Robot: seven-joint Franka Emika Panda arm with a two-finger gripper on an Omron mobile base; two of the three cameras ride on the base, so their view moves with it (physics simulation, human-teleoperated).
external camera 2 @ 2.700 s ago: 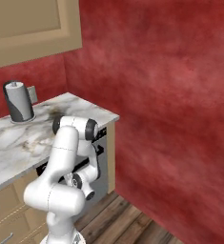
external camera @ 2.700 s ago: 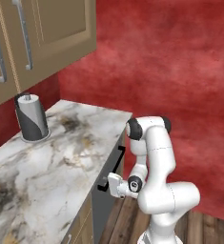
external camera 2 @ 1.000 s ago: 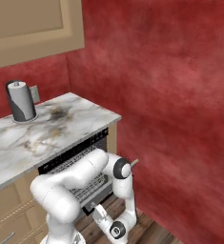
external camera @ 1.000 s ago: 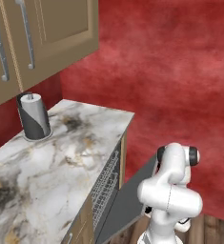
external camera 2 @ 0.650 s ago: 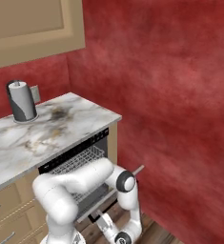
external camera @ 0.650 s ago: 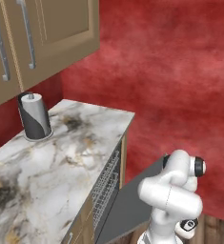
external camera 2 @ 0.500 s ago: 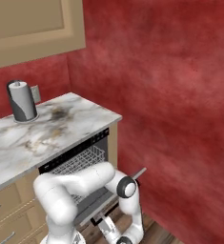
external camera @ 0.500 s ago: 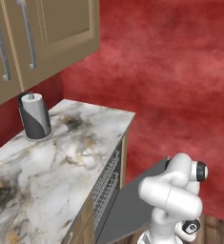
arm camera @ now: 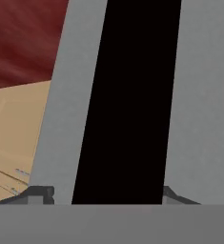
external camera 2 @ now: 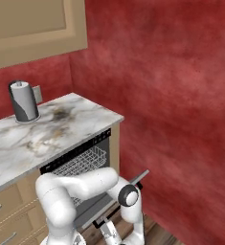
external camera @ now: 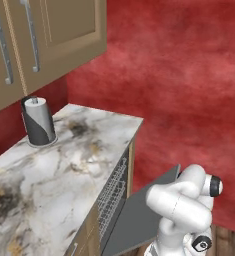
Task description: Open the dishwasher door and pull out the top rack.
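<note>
Dishwasher door [external camera: 139, 215] hangs lowered well out from the cabinet under the desk's [external camera: 64, 160] right-hand end, its grey panel sloping up and away from its bottom hinge; it looks only about half open, short of what the rack needs in order to slide out over it. Inside the opening, just beneath the desk's front edge, the top rack [external camera 2: 83, 161] sits pushed in, its fine wire grid showing in both base views and not yet drawn forward. The white arm folds low in front of the door with the pincer [external camera 2: 110, 233] down near the door's outer edge, where the handle is; that low reach fits a hand that has swung the door down by its bar. In the hand view the long black bar handle [arm camera: 127, 102] runs up between the two finger tips [arm camera: 37, 194], which stand on either side of it with some room, so the jaws look partly parted around the bar rather than clamped on it; whether either tip touches the bar I cannot tell. My reading is that the door step is not yet finished. The next move would call for lowering the door further, then lifting clear of the bar and reaching up into the opening for the rack's front wire. A paper towel roll [external camera: 38, 120] stands upright near the desk's back edge, well apart from all this.
</note>
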